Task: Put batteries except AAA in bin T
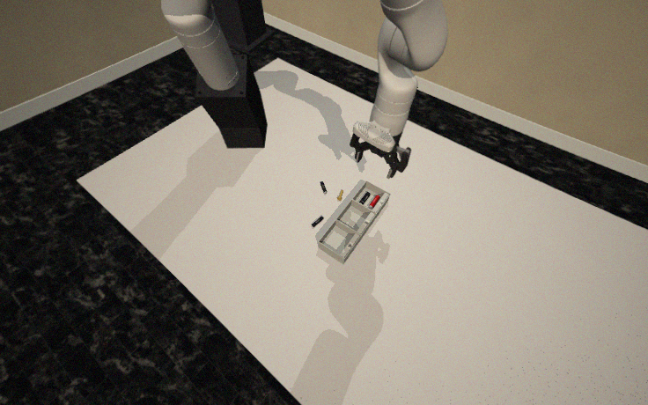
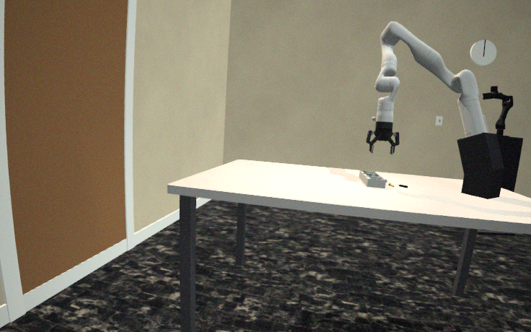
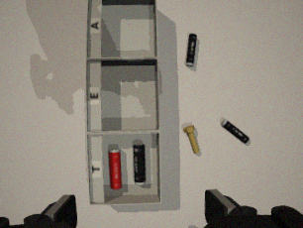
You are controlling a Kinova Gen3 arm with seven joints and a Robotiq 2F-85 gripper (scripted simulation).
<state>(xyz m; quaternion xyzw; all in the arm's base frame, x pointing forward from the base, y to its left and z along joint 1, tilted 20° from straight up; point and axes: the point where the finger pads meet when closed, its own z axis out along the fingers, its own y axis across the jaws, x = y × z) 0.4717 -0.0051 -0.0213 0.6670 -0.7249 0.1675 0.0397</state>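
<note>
A grey tray of three bins [image 1: 353, 220] lies on the white table; it also shows in the wrist view [image 3: 124, 97] and in the exterior view [image 2: 372, 178]. Its end bin nearest my gripper holds a red battery [image 3: 115, 169] and a black battery [image 3: 139, 163], side by side; they also show in the top view as red [image 1: 375, 200] and black [image 1: 364, 197]. Two small black batteries [image 3: 191, 50] [image 3: 235, 130] and a yellow screw [image 3: 191, 139] lie on the table beside the tray. My gripper [image 1: 379, 161] [image 3: 141, 207] [image 2: 382, 143] is open, empty, well above that end bin.
The arm's black base block [image 1: 233, 95] stands at the table's far side. The other two bins of the tray [image 3: 123, 25] [image 3: 123, 96] are empty.
</note>
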